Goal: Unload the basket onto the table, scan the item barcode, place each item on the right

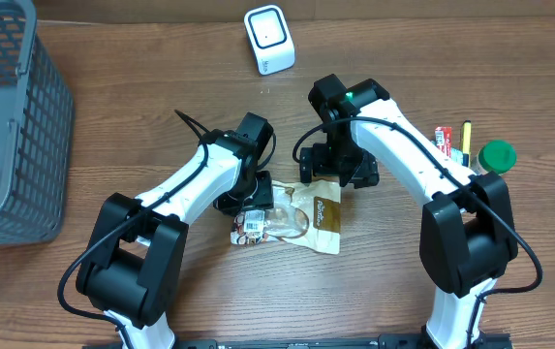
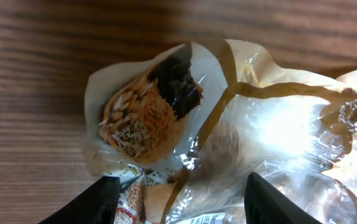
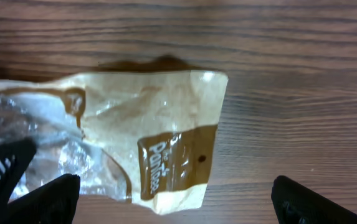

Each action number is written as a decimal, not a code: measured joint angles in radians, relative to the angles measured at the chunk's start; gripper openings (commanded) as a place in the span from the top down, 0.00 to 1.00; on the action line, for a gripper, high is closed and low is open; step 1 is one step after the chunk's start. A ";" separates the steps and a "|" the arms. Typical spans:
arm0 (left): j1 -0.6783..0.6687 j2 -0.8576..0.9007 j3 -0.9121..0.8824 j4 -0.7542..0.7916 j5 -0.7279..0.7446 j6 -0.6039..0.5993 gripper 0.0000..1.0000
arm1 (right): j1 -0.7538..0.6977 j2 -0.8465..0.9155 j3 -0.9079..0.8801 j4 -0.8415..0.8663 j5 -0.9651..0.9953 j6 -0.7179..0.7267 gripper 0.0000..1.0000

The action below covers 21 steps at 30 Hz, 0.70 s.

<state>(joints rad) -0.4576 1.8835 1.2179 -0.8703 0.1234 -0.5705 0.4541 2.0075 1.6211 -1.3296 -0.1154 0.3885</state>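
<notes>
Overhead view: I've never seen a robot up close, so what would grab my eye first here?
A crinkly tan-and-clear snack bag lies mid-table, with the white-and-black left arm and right arm bent over it from either side. Beyond them stands a small white barcode scanner, and a grey mesh basket fills the left edge.

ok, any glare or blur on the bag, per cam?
Left wrist: strong white glare on the snack bag's clear film, right of centre, washing out detail there. Right wrist: no hotspot, but the print is soft and hard to read. Overhead: even light, sharp, bag print too small to read.
</notes>
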 measured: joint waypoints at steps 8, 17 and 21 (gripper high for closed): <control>0.018 0.000 0.000 0.011 -0.017 -0.014 0.38 | 0.008 0.000 -0.044 0.063 -0.083 0.001 0.00; 0.053 0.000 0.000 0.021 -0.024 0.053 0.37 | 0.072 0.000 -0.200 0.315 -0.106 0.000 0.00; 0.054 0.000 0.000 0.032 -0.029 0.097 0.38 | 0.093 0.000 -0.232 0.393 -0.105 0.000 0.00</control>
<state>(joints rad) -0.4038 1.8835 1.2179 -0.8387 0.0948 -0.4740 0.5472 2.0075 1.3891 -0.9367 -0.2207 0.3885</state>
